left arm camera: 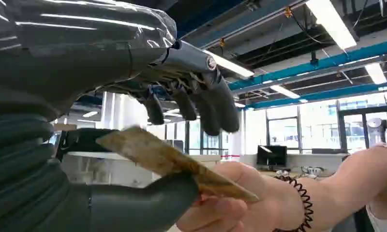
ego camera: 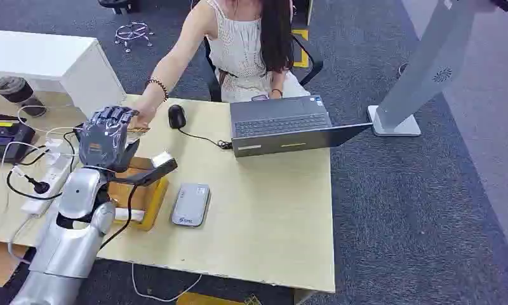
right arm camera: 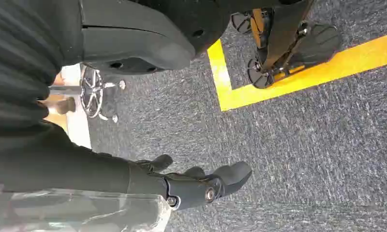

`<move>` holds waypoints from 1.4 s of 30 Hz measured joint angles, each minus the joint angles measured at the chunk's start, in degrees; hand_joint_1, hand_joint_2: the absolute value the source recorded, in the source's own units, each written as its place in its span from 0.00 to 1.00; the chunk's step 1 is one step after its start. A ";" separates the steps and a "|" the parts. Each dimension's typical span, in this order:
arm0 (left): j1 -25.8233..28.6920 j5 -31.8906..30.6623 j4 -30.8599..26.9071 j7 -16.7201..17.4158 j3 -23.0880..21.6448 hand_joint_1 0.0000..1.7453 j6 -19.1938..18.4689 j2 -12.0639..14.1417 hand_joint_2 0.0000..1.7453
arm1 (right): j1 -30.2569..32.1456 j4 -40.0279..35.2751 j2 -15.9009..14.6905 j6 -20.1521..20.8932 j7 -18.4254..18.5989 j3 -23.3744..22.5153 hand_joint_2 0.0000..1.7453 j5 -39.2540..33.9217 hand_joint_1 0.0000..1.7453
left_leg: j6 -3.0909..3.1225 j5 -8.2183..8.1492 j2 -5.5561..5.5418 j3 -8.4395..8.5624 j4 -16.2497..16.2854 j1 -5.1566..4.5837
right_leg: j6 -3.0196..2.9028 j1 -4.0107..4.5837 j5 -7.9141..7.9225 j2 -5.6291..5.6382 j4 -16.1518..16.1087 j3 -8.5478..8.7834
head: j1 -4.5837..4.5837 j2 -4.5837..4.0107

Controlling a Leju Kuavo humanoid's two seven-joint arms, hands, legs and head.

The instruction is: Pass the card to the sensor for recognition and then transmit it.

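Observation:
My left hand (ego camera: 108,136) is raised over the left part of the desk. The tan card (ego camera: 137,129) sticks out from it toward a person. In the left wrist view the card (left arm camera: 153,154) lies on my thumb (left arm camera: 148,205), while the darker fingers (left arm camera: 201,108) stand apart above it without touching. The person's hand (left arm camera: 230,203) pinches the card's far end. A flat grey card reader (ego camera: 190,204) lies on the desk (ego camera: 270,216) to the right of my arm. My right hand (right arm camera: 196,186) hangs over the carpet, holding nothing.
The person sits behind the desk at an open laptop (ego camera: 283,124), with a black mouse (ego camera: 176,116) beside their arm. A yellow-and-wood box (ego camera: 140,190) lies under my forearm. A power strip with cables (ego camera: 42,178) is at the left. A grey stand (ego camera: 423,70) rises at the right.

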 joint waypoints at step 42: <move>10.48 0.98 2.14 1.97 -9.68 1.00 -9.23 -4.68 1.00 | 0.00 0.00 0.02 -0.17 -0.09 -0.37 1.00 1.12 0.00 | 0.03 -0.02 0.00 -0.02 0.00 -0.01 | 0.02 0.00 -0.01 0.00 -0.02 -0.03 | -0.02 0.00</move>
